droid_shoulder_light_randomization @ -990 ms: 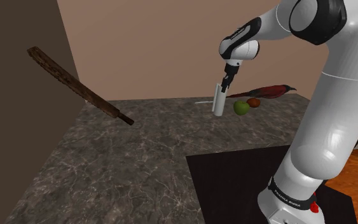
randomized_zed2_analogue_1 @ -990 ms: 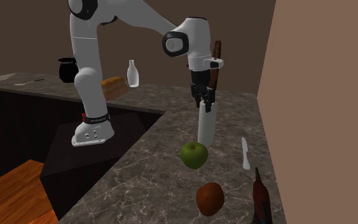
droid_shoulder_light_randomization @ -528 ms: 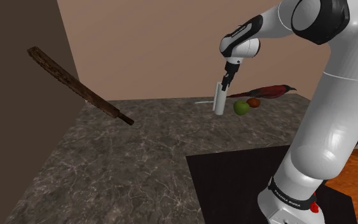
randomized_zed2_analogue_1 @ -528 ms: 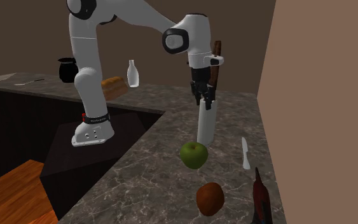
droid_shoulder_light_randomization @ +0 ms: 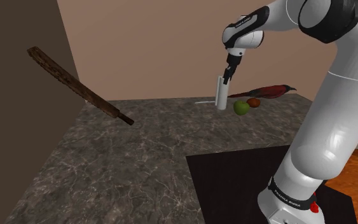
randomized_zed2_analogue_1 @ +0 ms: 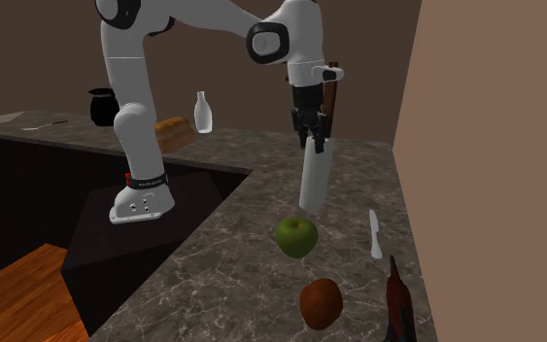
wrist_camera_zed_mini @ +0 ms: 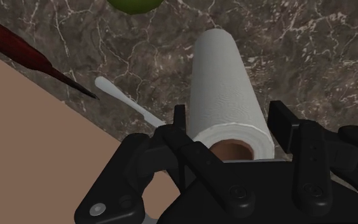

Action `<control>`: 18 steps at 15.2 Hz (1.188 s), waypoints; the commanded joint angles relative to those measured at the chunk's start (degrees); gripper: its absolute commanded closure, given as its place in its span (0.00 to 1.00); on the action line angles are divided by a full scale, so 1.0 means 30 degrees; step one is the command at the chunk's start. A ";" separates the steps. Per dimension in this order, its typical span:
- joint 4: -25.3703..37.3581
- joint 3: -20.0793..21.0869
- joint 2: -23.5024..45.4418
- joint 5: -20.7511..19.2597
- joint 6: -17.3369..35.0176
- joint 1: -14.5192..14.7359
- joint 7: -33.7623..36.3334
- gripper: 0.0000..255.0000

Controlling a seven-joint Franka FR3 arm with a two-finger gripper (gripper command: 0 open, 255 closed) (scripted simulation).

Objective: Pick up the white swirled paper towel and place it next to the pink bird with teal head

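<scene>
A white paper towel roll hangs upright above the dark marble counter, with my gripper shut on its top end. In the second exterior view the roll hovers behind a green apple, below the gripper. The wrist view looks down the roll, its brown core between the fingers of the gripper. The bird is dark red with a darker head and lies by the wall beyond the apple; its tail shows by the gripper.
A reddish-brown round fruit lies between apple and bird. A white utensil rests near the wall. A long dark brown stick slants over the counter's far left. A bottle, loaf and black pot stand far back.
The gripper has risen with the paper towel roll, which now hangs higher above the counter. Nothing else has moved.
</scene>
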 commanded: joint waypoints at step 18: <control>0.4223 0.0085 -0.0697 -0.0568 -0.4775 0.0099 0.0522 1.00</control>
